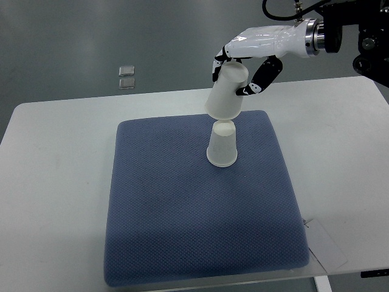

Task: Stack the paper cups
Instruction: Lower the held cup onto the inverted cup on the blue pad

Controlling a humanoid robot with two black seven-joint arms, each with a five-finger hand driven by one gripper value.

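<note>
While the right hand [252, 61] reaches in from the upper right corner, its white shell and black-jointed fingers [262, 76] are curled round a white paper cup [227, 92], clamping it near its closed base. That held cup is upside down and tilted, its base leaning up toward the hand and its open mouth pointing down and a little to the left. It hangs in the air directly above a second paper cup [222, 145], which stands inverted on a blue mat [182, 213], wide rim down and narrow base up. The mouth of the upper cup sits right at the base of the lower one; from this steep angle I cannot tell whether the two are touching or just apart, though the upper rim seems to overlap the lower cup's top.

The mat is a quilted, square pad lying on a white counter [48, 182] and covering most of its middle. A white card or tag [325, 246] peeks out at the mat's lower right corner. Beyond the counter's far edge, on the grey floor [91, 36], lie two small clear squares [126, 76], one just behind the other.
</note>
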